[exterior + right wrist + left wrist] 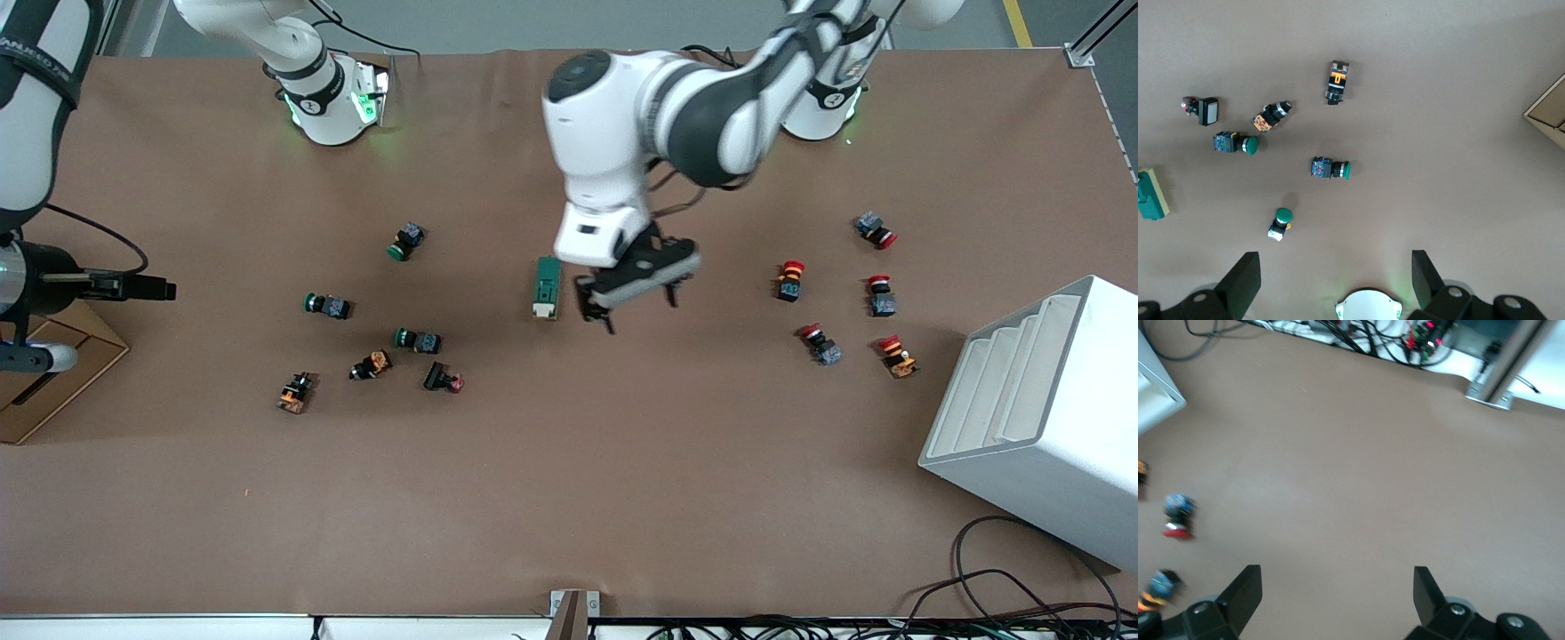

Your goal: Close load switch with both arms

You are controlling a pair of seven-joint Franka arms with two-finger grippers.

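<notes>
Left claw [628,296] spread wide, empty, high above the table; right claw [1331,280] spread, waiting.

This is a robotics lab or test workshop rather than a home. Two white jointed arms rise from green-lit bases [333,107] bolted at one edge of a wide counter [569,498] covered in plain brown paper. Industrial push buttons [329,305] with green, red and orange caps lie scattered over it in loose groups, with a dark-green load switch [546,287] among them. A white slotted rack [1040,418] stands at the left arm's end, and a cardboard box [53,373] at the right arm's end. Bundled cables [1005,596] trail along the counter's edge nearest the front camera, beside an aluminium frame post [1501,370].
</notes>
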